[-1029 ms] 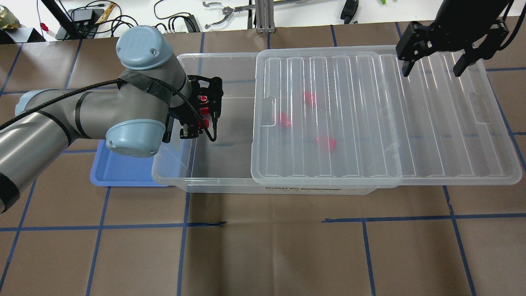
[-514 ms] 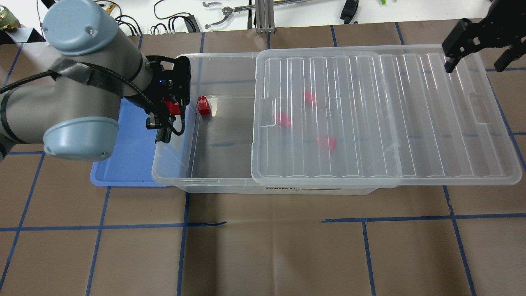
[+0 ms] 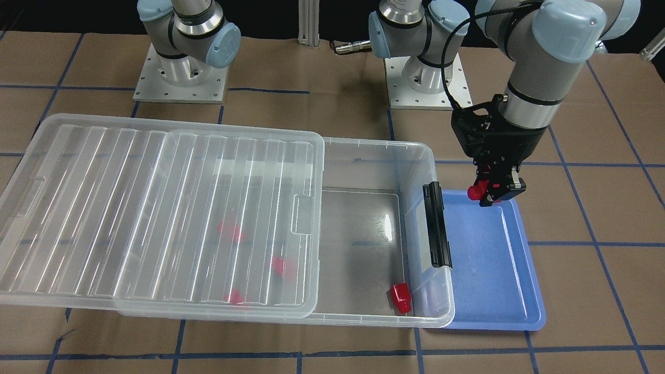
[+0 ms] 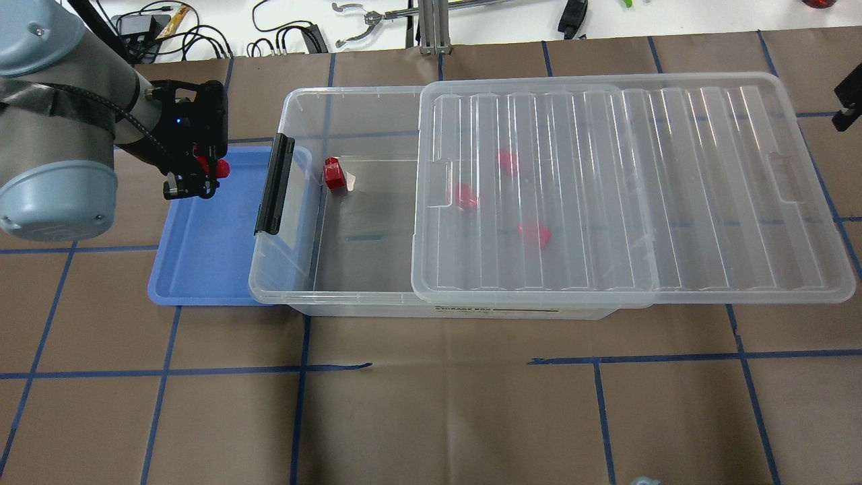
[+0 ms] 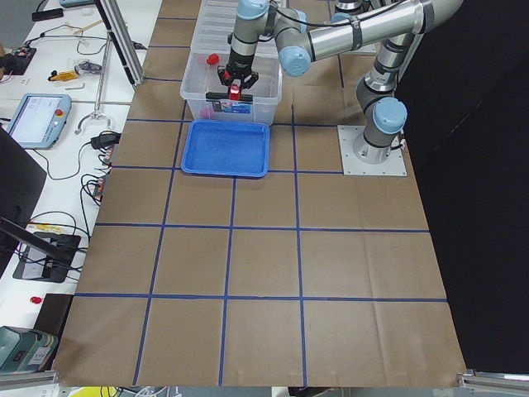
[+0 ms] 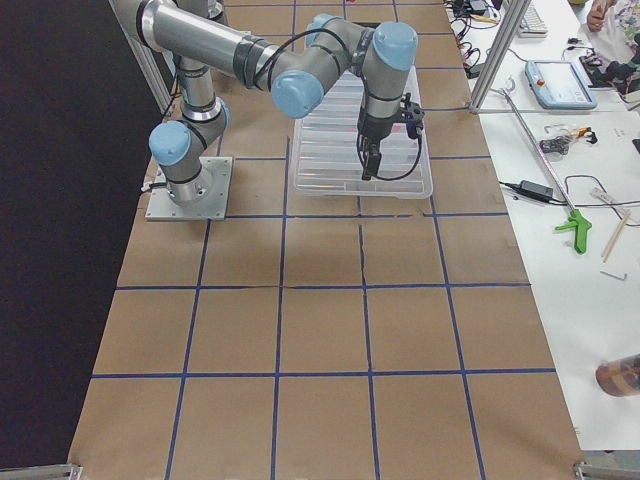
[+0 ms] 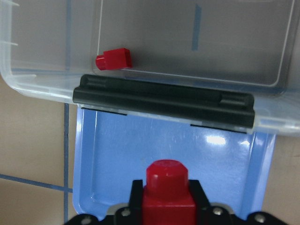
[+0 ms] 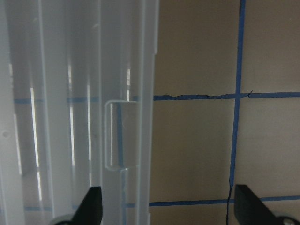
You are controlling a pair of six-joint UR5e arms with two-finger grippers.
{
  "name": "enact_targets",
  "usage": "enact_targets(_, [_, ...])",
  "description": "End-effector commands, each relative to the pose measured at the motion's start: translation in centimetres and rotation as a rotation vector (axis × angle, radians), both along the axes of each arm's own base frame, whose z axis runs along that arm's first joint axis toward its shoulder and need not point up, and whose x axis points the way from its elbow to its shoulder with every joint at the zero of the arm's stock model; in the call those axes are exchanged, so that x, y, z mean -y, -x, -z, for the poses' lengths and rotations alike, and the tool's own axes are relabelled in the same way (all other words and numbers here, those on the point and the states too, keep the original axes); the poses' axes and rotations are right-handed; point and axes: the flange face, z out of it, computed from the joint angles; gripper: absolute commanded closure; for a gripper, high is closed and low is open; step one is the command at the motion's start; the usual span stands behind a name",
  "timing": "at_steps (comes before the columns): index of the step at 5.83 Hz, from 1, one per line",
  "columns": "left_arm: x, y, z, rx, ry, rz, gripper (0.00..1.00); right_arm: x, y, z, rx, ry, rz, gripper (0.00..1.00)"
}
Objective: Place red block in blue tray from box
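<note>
Red block (image 4: 217,167): above the blue tray (image 4: 209,249), lifted clear of its floor; stub points toward the box (image 4: 289,269).
Handling: judged light, rigid, smooth plastic; best pinched across the flat cube sides, stub free.
Left gripper (image 4: 195,178): narrow, clamped on the block's body.
Left arm: wrist pointing down over the tray.
Box: just beside the tray, latch end facing it.
Right gripper (image 8: 168,206): wide, empty, well apart from the tray.
</note>
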Motion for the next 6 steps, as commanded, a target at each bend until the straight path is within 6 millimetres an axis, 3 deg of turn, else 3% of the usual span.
enact_targets(1, [2.1,-1.9,3.8,0.016,-0.038,0.056,0.77,-0.5,3.6,5.2,-0.055,-0.011,0.027,0.0])
enact_targets(2, [3.5,-4.6,6.6,0.011,-0.052,0.018,0.77,-1.8,5.2,7.6,-0.06,-0.01,0.044,0.0])
enact_targets(4, [7.1,-6.1,14.0,0.012,-0.027,0.012,0.76,-3.0,5.5,9.4,-0.049,-0.021,0.052,0.0])
enact_targets(6, [8.0,-6.5,16.8,0.012,-0.025,0.02,0.77,-3.5,4.8,10.8,-0.019,-0.041,0.062,0.0])
